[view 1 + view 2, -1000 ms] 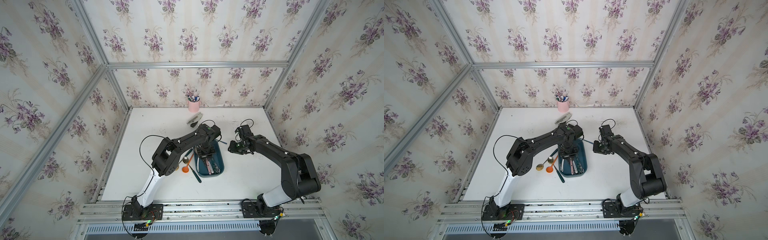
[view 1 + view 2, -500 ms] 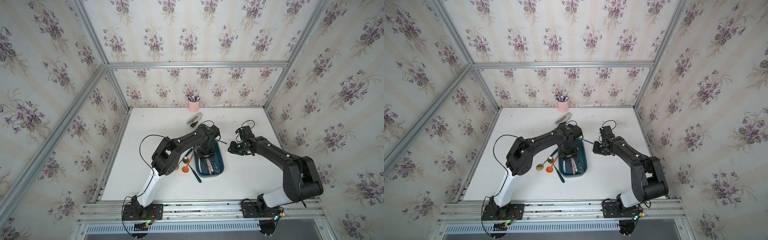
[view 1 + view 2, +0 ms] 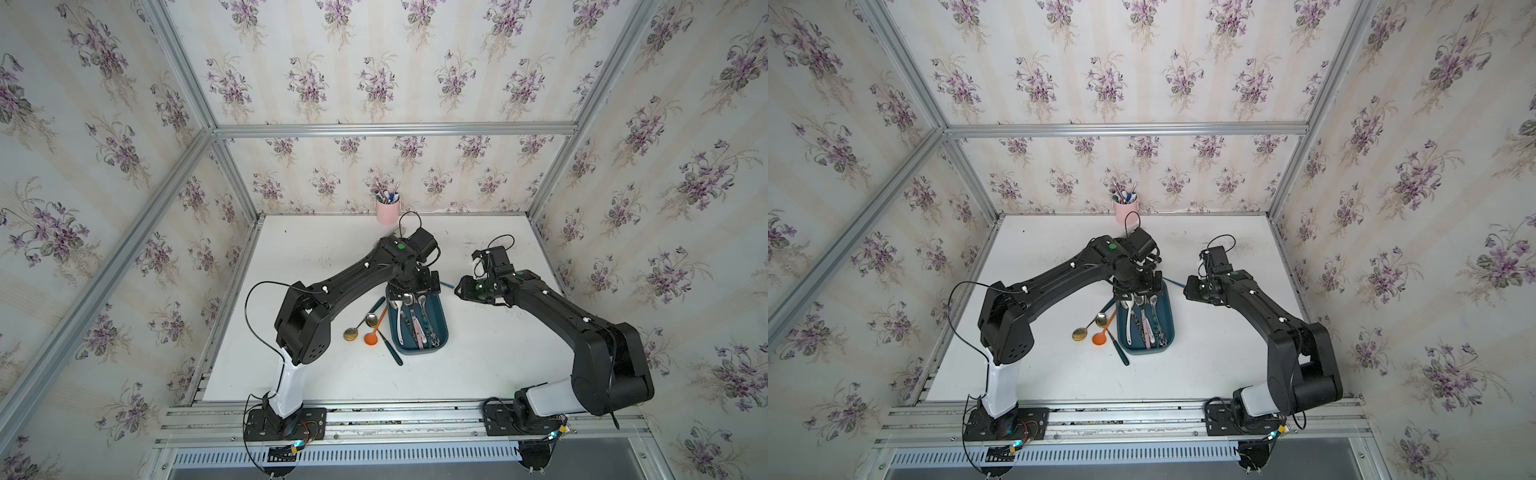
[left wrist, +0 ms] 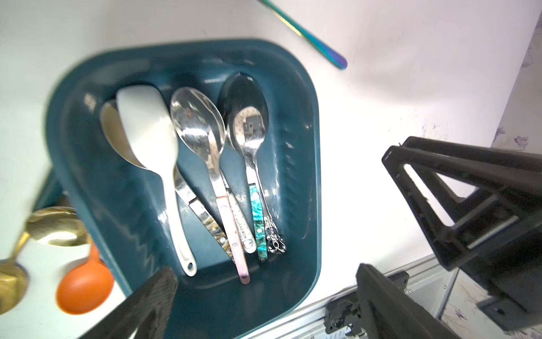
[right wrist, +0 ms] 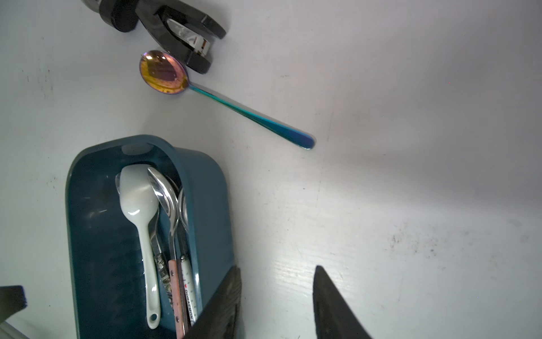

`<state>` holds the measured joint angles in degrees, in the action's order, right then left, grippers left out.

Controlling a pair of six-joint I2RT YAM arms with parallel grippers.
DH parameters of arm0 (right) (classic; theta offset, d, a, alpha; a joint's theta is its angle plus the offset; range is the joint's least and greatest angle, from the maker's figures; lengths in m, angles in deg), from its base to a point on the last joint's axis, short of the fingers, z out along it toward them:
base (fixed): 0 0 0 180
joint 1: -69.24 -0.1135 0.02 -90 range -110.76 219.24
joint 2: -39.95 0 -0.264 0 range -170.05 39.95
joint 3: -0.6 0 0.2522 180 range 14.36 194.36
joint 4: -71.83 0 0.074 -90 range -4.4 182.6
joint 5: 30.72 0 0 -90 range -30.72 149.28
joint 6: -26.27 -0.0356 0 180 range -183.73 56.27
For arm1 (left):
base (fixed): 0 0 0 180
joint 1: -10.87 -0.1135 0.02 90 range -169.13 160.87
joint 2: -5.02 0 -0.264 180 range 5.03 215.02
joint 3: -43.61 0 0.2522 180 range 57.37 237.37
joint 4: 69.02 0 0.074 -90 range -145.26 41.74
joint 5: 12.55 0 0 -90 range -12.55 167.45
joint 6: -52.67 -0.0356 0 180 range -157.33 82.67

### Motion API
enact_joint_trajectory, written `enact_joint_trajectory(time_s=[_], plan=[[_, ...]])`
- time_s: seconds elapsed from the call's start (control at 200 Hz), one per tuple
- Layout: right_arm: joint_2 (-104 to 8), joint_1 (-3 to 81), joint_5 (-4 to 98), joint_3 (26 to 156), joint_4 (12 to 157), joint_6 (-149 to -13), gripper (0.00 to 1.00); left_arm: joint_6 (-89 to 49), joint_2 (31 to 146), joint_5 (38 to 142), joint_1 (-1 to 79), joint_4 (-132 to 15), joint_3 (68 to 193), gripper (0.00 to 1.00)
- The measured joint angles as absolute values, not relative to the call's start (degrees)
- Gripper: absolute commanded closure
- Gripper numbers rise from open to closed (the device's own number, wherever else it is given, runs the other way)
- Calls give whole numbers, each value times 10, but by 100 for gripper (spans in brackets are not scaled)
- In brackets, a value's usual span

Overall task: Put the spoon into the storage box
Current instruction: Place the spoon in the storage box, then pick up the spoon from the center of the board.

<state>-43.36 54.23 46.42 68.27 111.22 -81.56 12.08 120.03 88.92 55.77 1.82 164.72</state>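
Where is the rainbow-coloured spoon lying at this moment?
In the right wrist view the rainbow-coloured spoon lies flat on the white table, outside the storage box, just beyond its far end, handle pointing right, bowl beside a black-and-silver object.

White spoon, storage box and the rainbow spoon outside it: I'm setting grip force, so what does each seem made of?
White spoon: likely glazed ceramic, perhaps glossy plastic; opaque, smooth, soft highlights. Storage box: moulded plastic, semi-gloss teal; rounded corners, ribbed inner wall. Rainbow spoon: probably coated steel; mirror finish shifting gold to blue.
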Motion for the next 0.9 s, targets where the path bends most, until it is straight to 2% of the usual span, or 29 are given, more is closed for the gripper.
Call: enact_joint_trajectory(time_s=[0.2,0.375,0.659,0.899], plan=[[-428,524,465,722,1123,-797,58,69,1137,848,508,6,1608,0],[-415,455,499,752,1157,-788,59,47,1073,852,415,-14,1515,0],[-368,226,608,756,1215,-856,62,-1,1058,885,305,-23,1470,0],[-394,25,714,750,1230,-946,63,-31,1056,923,236,-27,1435,0]])
